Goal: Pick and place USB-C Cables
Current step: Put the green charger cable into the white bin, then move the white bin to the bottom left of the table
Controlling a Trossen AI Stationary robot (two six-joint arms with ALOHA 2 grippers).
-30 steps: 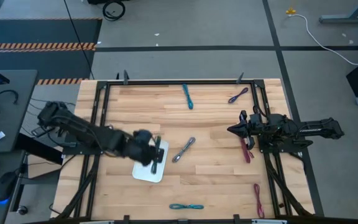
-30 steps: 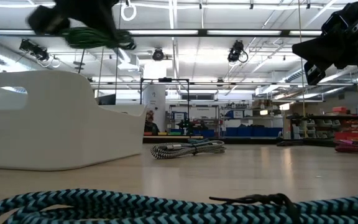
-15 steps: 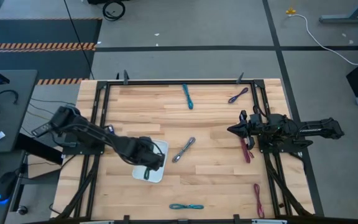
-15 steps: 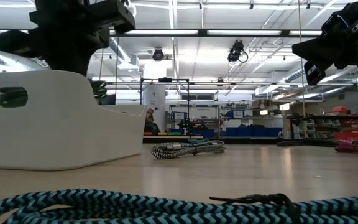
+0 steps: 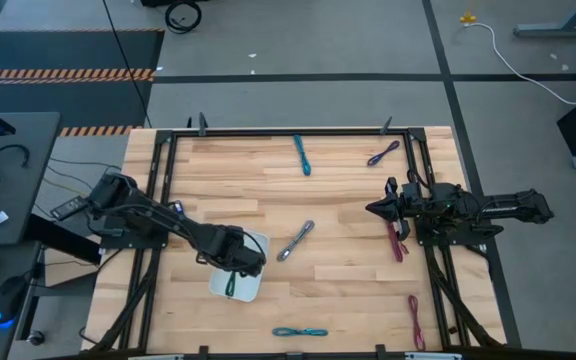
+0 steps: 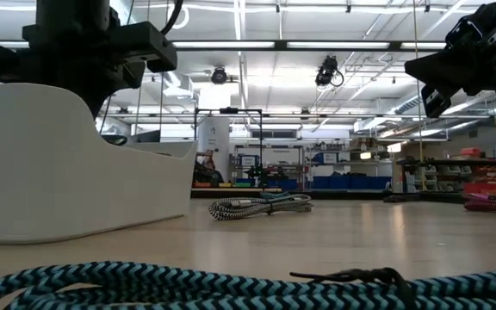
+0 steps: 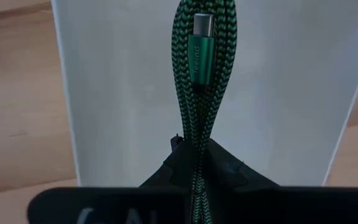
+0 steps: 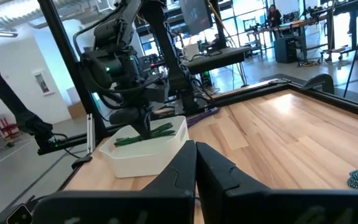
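My left gripper (image 5: 234,262) is down over the white tray (image 5: 255,240), shut on a green USB-C cable bundle (image 5: 230,285). In the left wrist view the cable (image 7: 202,68) stretches out over the tray floor (image 7: 117,93), silver plug uppermost. In the low view that gripper (image 6: 93,52) stands just above the tray wall (image 6: 76,172). My right gripper (image 5: 372,208) waits shut above the table's right half, touching nothing. On the wood lie a grey cable (image 5: 296,240), teal ones (image 5: 301,155) (image 5: 300,331), a purple one (image 5: 383,152) and magenta ones (image 5: 398,240) (image 5: 415,320). My left gripper pinches the green cable bundle between its two fingers, at the folded strands (image 7: 197,146) some way back from the plug end. The fingers come from above, almost straight down, and lie along the cable. The plug end (image 7: 202,28) reaches out over the tray floor; whether it rests there I cannot tell.
A black frame (image 5: 268,131) runs around the tabletop. The teal cable (image 6: 188,284) lies close to the near edge and the grey one (image 6: 261,205) mid-table. Bare wood spreads between the tray and my right arm (image 5: 468,208).
My left gripper has come down and toward the near edge, from high above the tray's far right corner into the tray, keeping hold of the green cable. The cable now shows lying low in the tray. The tray has shifted a little toward the near edge.
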